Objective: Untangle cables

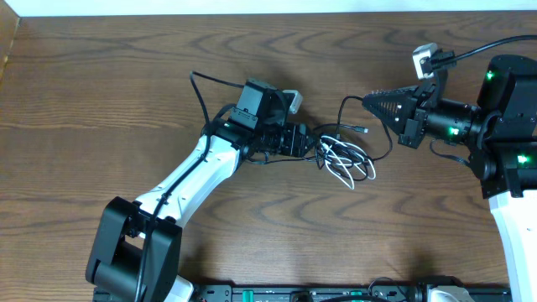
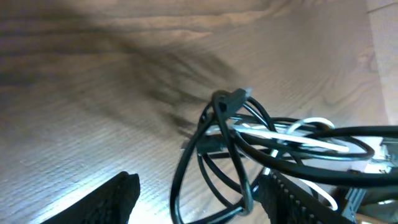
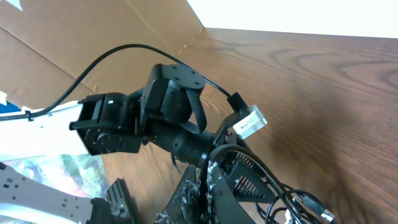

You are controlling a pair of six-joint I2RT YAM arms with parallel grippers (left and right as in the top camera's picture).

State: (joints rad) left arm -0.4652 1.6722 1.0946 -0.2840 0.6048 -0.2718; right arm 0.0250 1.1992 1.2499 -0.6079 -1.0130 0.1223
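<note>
wood tabletop (image 1: 126,84), cables (image 1: 346,156) between released left end effector's (image 2: 205,199) fingers (image 2: 115,199); right end effector (image 1: 375,102) clenched

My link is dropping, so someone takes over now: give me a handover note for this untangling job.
Left gripper: jaws open, astride loops of the cable tangle hanging above the wooden table.
Right gripper: jaws shut, apparently pinching a black cable leading from the tangle.
Done: nothing separated; the white cable lies wound among black ones.
Left to do: pull each cable free, lay them apart.
</note>
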